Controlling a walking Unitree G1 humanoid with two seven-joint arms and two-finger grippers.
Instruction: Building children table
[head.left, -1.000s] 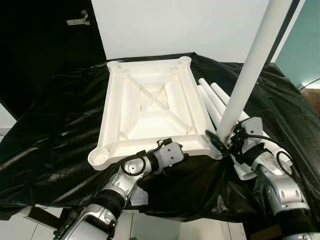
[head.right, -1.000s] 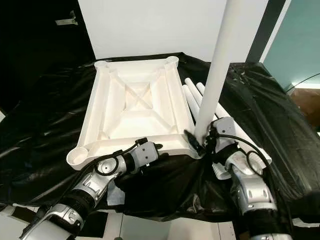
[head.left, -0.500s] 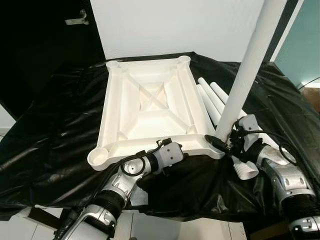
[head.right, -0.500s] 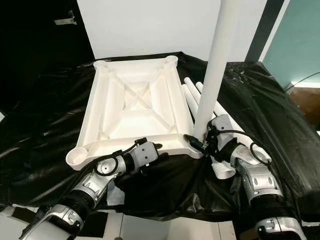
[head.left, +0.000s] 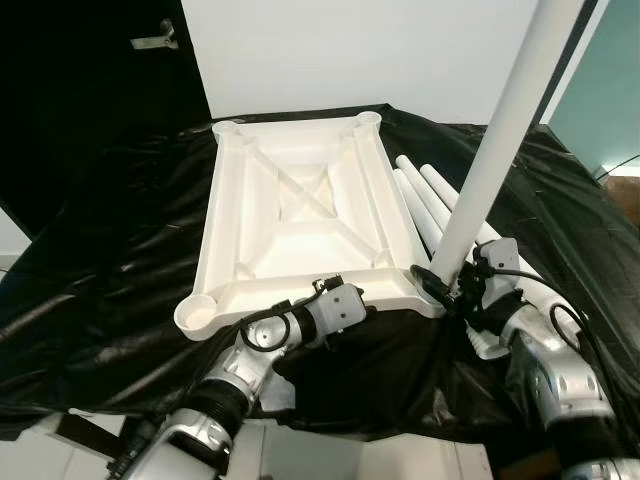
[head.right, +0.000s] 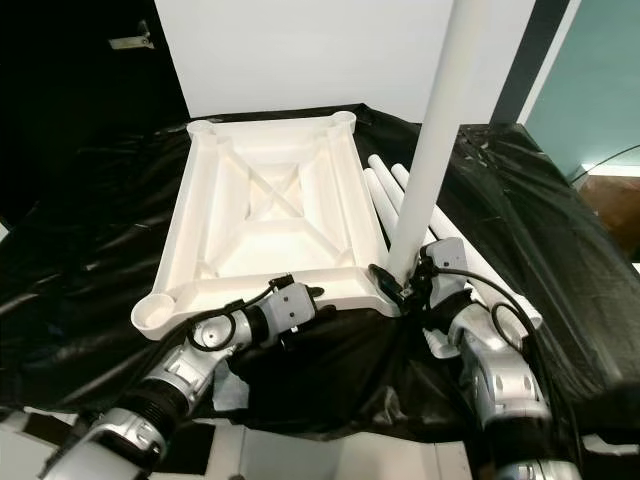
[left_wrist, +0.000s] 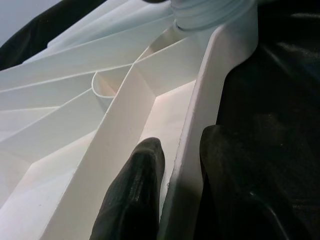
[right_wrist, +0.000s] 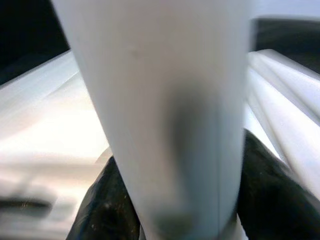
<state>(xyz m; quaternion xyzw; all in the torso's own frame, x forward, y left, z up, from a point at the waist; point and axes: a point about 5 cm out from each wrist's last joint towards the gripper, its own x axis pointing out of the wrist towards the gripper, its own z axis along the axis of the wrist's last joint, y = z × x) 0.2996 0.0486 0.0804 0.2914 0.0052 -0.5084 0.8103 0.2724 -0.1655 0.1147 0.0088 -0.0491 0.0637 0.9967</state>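
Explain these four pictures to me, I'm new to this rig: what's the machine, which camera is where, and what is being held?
It is a humanoid robot with two silver arms ending in black two-finger grippers. Two pictures come from its head, looking down; the other two from its wrists. On a black sheet lies a white tabletop, underside up, with spare legs beside it. The left gripper pinches the tabletop's near rim. The right gripper clasps a white leg standing in the tabletop's near right corner socket, leaning slightly.
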